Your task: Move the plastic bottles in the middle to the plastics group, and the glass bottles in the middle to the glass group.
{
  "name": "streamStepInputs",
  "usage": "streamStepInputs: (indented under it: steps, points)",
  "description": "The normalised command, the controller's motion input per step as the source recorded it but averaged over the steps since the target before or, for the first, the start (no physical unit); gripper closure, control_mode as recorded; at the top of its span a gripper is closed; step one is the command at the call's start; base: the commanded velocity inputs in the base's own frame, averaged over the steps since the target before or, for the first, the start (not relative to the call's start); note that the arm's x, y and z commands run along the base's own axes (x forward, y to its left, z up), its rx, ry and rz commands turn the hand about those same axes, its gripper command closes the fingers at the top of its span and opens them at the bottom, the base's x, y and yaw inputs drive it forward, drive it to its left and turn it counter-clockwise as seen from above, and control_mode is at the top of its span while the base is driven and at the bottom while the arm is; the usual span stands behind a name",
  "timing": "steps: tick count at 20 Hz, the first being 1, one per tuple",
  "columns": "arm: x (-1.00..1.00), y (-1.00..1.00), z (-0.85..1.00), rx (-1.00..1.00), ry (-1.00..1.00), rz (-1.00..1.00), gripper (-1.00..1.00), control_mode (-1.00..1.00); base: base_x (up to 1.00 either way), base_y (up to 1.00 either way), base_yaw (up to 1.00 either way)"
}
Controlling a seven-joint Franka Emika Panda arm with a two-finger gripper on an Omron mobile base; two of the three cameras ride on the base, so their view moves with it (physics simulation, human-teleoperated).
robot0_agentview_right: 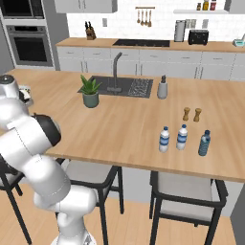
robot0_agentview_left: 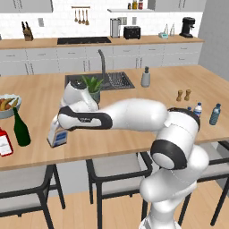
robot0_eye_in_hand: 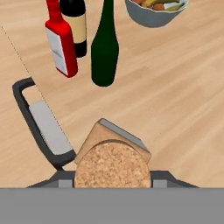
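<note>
My gripper (robot0_agentview_left: 58, 130) is shut on the squat square clear bottle (robot0_agentview_left: 58, 138) with a blue label, held low over the counter near its front edge. In the hand view my gripper (robot0_eye_in_hand: 113, 177) clasps that bottle (robot0_eye_in_hand: 127, 142) just below its round tan stopper. To its left stand the tall dark green wine bottle (robot0_agentview_left: 20, 129) (robot0_eye_in_hand: 104, 48) and the short red white-labelled bottle (robot0_agentview_left: 4, 142) (robot0_eye_in_hand: 61, 43). A dark bottle with a tan label (robot0_eye_in_hand: 75, 26) stands behind the red one. Three small plastic water bottles (robot0_agentview_right: 182, 137) (robot0_agentview_left: 197, 109) stand together at the counter's right.
A bowl of fruit (robot0_agentview_left: 6, 105) (robot0_eye_in_hand: 155, 11) sits behind the green bottle. Two brown pepper mills (robot0_agentview_right: 191, 114) stand behind the water bottles. A potted plant (robot0_agentview_left: 93, 86), the sink (robot0_agentview_right: 127, 86) and a soap dispenser (robot0_agentview_left: 145, 77) lie further back. Stools (robot0_agentview_left: 112, 167) stand under the front edge.
</note>
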Motion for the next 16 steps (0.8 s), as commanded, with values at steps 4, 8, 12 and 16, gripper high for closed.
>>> streamStepInputs:
  steps: [4, 8, 12, 16]
  points:
    - [0.00, 0.49, 0.00, -0.01, 0.00, 0.04, 1.00, -1.00, 0.00, 0.00, 0.00]
    - [0.00, 0.14, 0.00, -0.01, 0.00, 0.01, 1.00, -1.00, 0.00, 0.00, 0.00]
    - [0.00, 0.06, 0.02, -0.03, 0.11, 0.00, 1.00, -1.00, 0.00, 0.00, 0.00]
    - [0.00, 0.08, 0.00, -0.03, 0.19, 0.00, 1.00, -1.00, 0.00, 0.00, 0.00]
